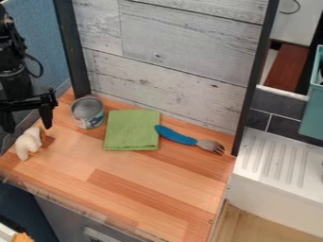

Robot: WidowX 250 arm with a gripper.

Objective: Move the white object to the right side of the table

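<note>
The gripper point(28, 127) is held with its fingers spread, nothing pinched. The white object point(28, 143) is placed close to its fingertips. Near the gripper, a can point(88, 113) is set; farther from it are laid a green cloth point(132, 130) and a blue-handled fork point(175, 136).

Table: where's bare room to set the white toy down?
Bare: the table from the green cloth and fork forward to the front edge, and across to the right edge. Crowded: the back, with can, cloth and fork in a row, and the left end, where the gripper hangs by the white toy.
</note>
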